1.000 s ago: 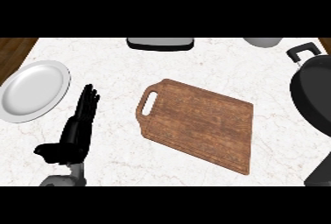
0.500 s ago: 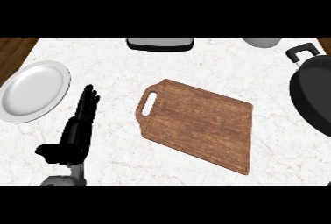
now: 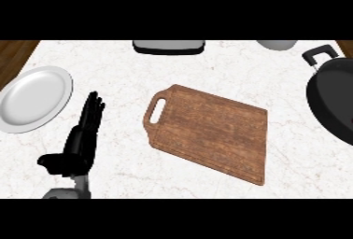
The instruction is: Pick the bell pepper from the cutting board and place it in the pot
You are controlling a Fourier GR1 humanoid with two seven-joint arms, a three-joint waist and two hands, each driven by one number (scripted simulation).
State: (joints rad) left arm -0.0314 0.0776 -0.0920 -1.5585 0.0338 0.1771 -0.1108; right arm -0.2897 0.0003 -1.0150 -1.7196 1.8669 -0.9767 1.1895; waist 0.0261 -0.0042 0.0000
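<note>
The brown wooden cutting board (image 3: 210, 132) lies with its long axis running from far left to near right, handle slot at far left. To its right sits the black pot (image 3: 333, 100). Left hand (image 3: 81, 140) rests open, fingers straight, holding nothing.

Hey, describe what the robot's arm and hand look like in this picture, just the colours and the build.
One robot hand shows at the view's left, the robot's left: all black, with long slim fingers and a thumb branching off near the base. Below it sits a short light grey forearm, rounded at the wrist. No cables or markings are visible. The right one is out of view.
</note>
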